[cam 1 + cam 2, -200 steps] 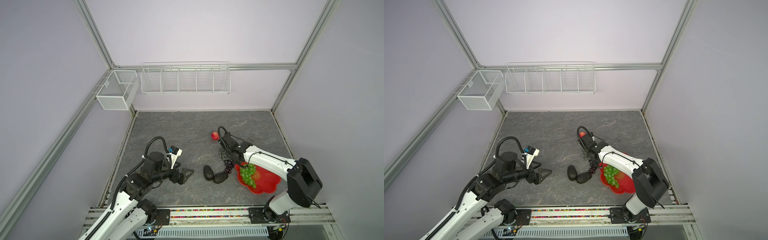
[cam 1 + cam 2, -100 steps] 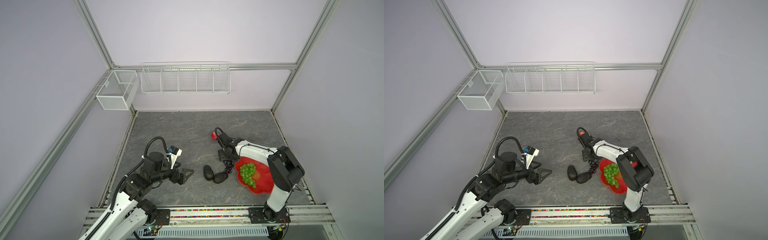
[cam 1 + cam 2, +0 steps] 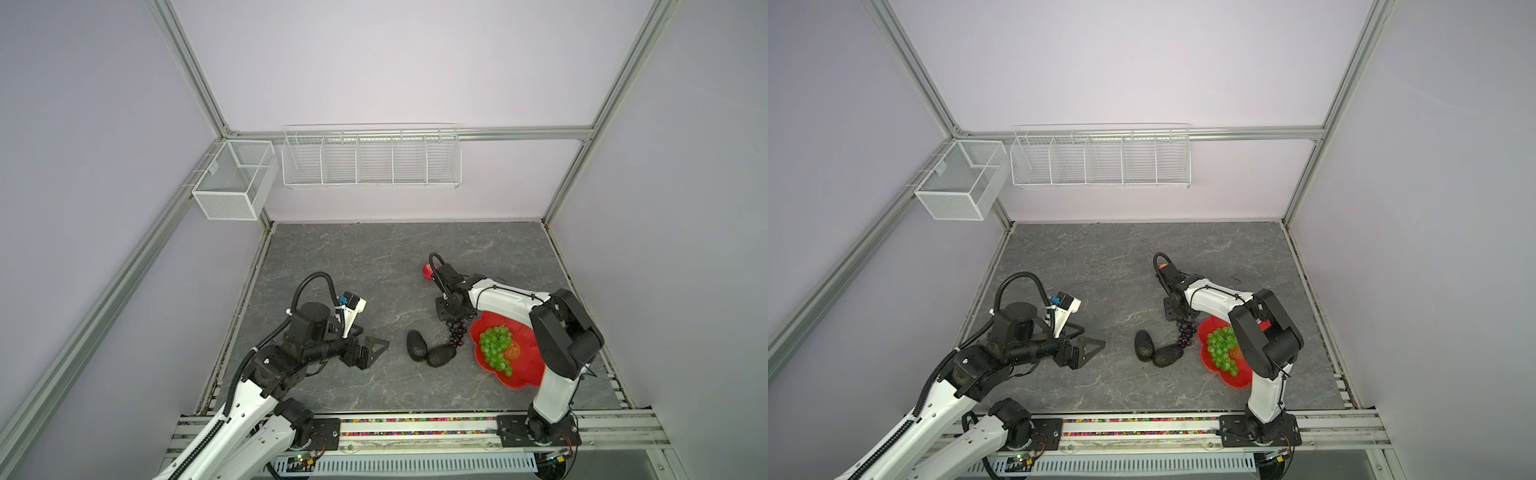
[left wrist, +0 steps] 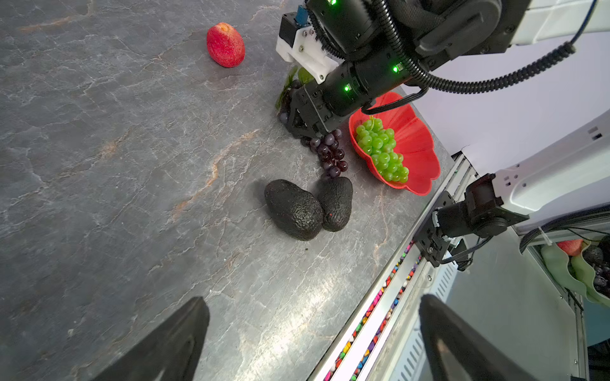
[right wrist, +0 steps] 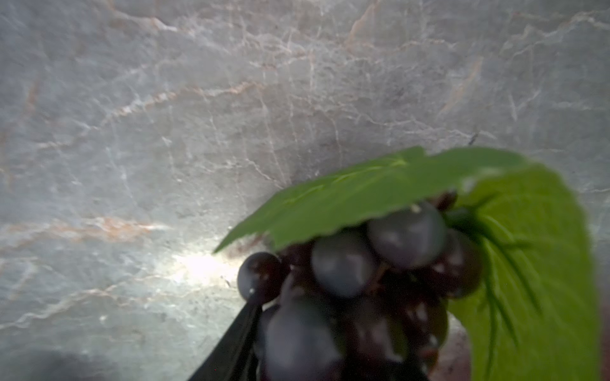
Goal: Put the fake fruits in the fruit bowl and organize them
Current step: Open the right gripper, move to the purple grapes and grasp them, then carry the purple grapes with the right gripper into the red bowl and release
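**Purple grapes in the pinch, bowl only part filled**

From where I stand, the grey bench [image 3: 374,257] holds everything. The left arm hangs back, its left gripper [image 4: 312,301] spread wide with nothing in it. The fruit bowl [image 3: 525,374] sits near the front edge on the right-hand side, and only the green grape bunch [image 3: 494,351] lies in it, on the left side.

The two avocados [image 4: 293,209] [image 4: 335,203] lie touching each other on the bench, near the bowl. The dark purple grape bunch [image 4: 330,155] lies just beside the bowl's rim, with its tail reaching the nearer avocado. The right gripper [image 4: 302,127] is down on its leafy end and looks to be pinching it. In the right wrist view one finger [image 5: 231,346] lies against the grapes; the other is hidden. The red apple [image 4: 225,44] sits well apart, beyond that arm.

The risks, as I judge them:
- The bunch is floppy, so a hold on the leaf or on a few grapes could slip on lifting.
- The dangling tail could drag the avocados or hook the rim and shove the light bowl towards the edge.
- The green bunch fills the left side, so the later fruit may perch and roll out.
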`<state>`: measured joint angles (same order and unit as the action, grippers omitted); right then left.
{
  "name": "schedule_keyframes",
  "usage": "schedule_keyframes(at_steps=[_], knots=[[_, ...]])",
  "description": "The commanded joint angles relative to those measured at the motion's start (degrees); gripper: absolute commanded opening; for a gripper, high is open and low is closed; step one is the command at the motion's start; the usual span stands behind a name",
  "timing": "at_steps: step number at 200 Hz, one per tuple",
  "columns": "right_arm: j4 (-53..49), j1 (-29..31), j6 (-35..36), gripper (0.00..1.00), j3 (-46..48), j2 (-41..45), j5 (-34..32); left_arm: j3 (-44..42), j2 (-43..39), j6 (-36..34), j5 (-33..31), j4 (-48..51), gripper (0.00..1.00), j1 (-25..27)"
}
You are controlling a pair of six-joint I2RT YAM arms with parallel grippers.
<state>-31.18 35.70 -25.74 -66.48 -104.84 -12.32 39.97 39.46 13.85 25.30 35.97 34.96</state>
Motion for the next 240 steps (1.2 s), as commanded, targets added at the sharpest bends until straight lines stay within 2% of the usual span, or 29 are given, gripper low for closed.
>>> schedule_keyframes(at_steps=[1, 21, 87, 115, 146, 169, 203, 240], knots=[[2.21, -0.13, 1.48, 0.42, 1.47, 2.71, 0.76, 0.38, -0.44, -0.53, -0.87, 0.60, 0.99, 0.28], [3.61, -0.03, 2.52, 0.37, 2.46, 5.60, 0.41, 0.38, 0.11, -0.44, -0.96, 0.68, 0.99, 0.28], [1.66, -0.06, 3.76, 0.35, 1.78, 13.90, -0.86, 0.38, 0.13, -0.49, -1.34, 0.71, 0.99, 0.29], [-0.22, -0.18, 3.69, 0.35, 2.53, 20.58, -3.17, 0.38, -0.26, -0.49, -1.22, 0.81, 0.99, 0.33], [-10.87, -1.12, 2.07, 0.35, 2.01, 29.32, -9.79, 0.55, -1.42, -0.31, -0.66, 0.77, 0.99, 0.44], [-19.62, -3.07, -1.85, 0.35, 3.69, 36.48, -13.23, 0.38, -2.43, -0.52, 1.70, 0.29, 0.99, 1.27], [-31.07, -5.72, -8.88, 0.34, 6.83, 46.08, -17.43, 0.20, -3.08, -0.32, -0.79, 0.66, 0.99, 6.07], [-38.37, -6.81, -14.14, 0.34, 8.18, 48.39, -19.48, 0.20, -2.65, -0.44, -1.13, 0.68, 0.99, 8.45]])
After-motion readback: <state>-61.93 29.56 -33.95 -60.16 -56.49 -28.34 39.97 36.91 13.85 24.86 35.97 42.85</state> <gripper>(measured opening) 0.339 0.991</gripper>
